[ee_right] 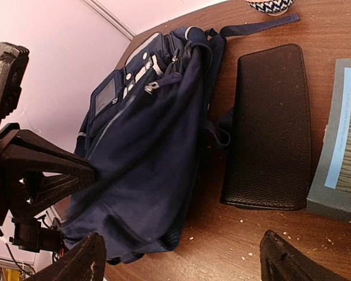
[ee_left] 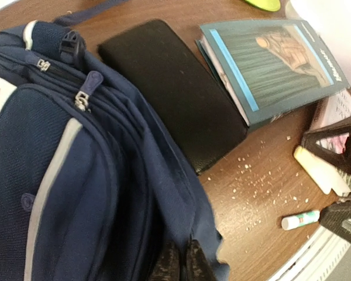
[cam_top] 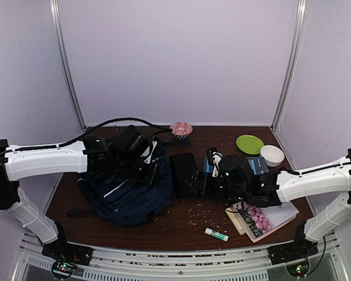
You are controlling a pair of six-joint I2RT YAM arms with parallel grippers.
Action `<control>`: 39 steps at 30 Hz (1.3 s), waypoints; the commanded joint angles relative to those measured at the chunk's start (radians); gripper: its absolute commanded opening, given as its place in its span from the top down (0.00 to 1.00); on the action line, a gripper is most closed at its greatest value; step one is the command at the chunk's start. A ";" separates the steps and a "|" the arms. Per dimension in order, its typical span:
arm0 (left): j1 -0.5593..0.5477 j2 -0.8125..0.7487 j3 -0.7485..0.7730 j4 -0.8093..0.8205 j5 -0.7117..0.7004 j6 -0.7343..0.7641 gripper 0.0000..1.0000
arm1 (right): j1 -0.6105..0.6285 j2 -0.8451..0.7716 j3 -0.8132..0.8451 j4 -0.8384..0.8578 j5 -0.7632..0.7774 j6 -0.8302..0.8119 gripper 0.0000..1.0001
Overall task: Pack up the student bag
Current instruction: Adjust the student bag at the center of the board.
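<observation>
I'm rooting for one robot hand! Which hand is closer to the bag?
Left. The left hand pinches the bag; the right hand hangs open beside it, apart.

Dim, soft, even light — wrist views warp at edges, slightly blurred.

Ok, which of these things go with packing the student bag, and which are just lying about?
For the job: student bag, with the left gripper shut on its edge; probably for packing: black case, teal book, glue stick, flowered booklet.
Just lying about: green plate, white bowl, patterned bowl, crumbs.
</observation>
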 commanded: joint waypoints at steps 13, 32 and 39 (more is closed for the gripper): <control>-0.010 -0.533 -0.330 -0.162 -0.265 -0.249 0.21 | 0.063 0.166 0.167 -0.084 -0.120 -0.082 0.16; -0.001 -1.056 -0.853 -0.054 -0.300 -0.618 0.25 | 0.030 0.455 0.618 -0.451 -0.017 -0.063 0.29; 0.008 -0.895 -0.772 -0.048 -0.295 -0.460 0.23 | 0.003 0.440 0.527 -0.367 -0.096 0.059 0.32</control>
